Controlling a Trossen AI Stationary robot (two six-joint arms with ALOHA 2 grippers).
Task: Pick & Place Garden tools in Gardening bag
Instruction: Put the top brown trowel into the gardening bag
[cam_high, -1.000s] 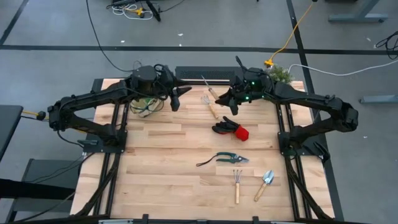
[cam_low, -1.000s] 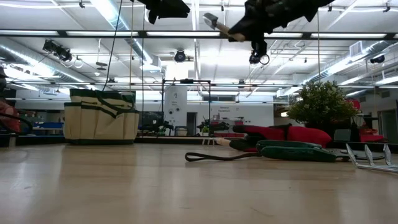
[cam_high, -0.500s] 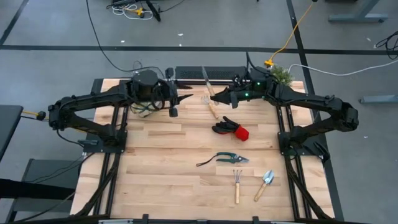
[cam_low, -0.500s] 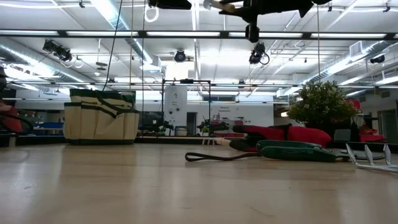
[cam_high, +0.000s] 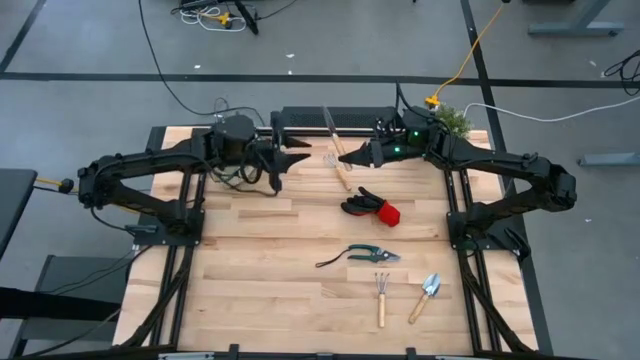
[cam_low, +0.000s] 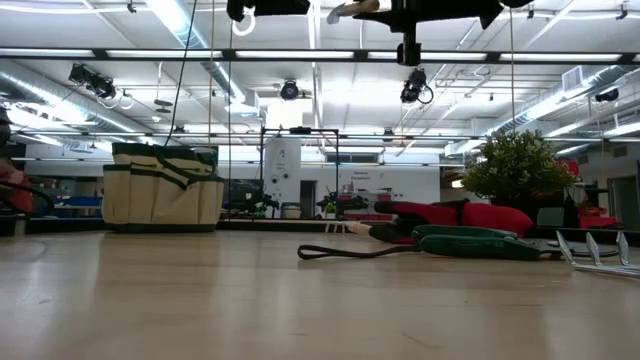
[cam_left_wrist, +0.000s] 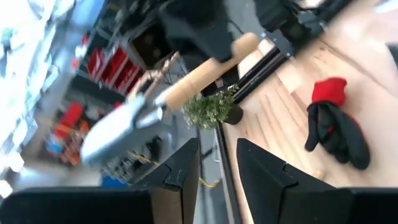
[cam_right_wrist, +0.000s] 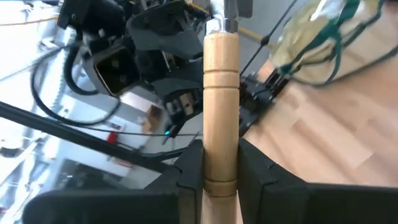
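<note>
My right gripper (cam_high: 352, 155) is high above the table's far middle, shut on a wooden-handled silver trowel (cam_high: 335, 133). The low view shows this trowel (cam_low: 350, 8) at the picture's top. Facing it, my left gripper (cam_high: 290, 160) hangs with a narrow gap between its fingers (cam_left_wrist: 217, 168) and nothing in it. The beige gardening bag (cam_low: 160, 190) stands on its base at the far left, partly under my left arm (cam_high: 235, 165). On the table lie a fork (cam_high: 338, 170), gloves (cam_high: 370, 207), pruning shears (cam_high: 365, 255), a small rake (cam_high: 380, 295) and a second trowel (cam_high: 428, 295). My right gripper pinches the trowel's wooden handle (cam_right_wrist: 221, 124) between its two fingers, on the half toward the free end. The handle and its metal neck (cam_right_wrist: 216, 25) run on ahead past the fingertips. The trowel is lifted clear, lying roughly level, its blade (cam_left_wrist: 112, 134) toward the far left.
A bushy green plant (cam_high: 450, 120) stands at the far right corner behind my right arm. Dark frame rails run along the table's left and right sides. Bare wood lies at the near left (cam_high: 260, 290).
Both grippers have rolled about their own pointing lines. My right gripper has risen a little with the trowel, which has gone from slanting to about level in the low view. My left gripper has shifted slightly toward the near side.
</note>
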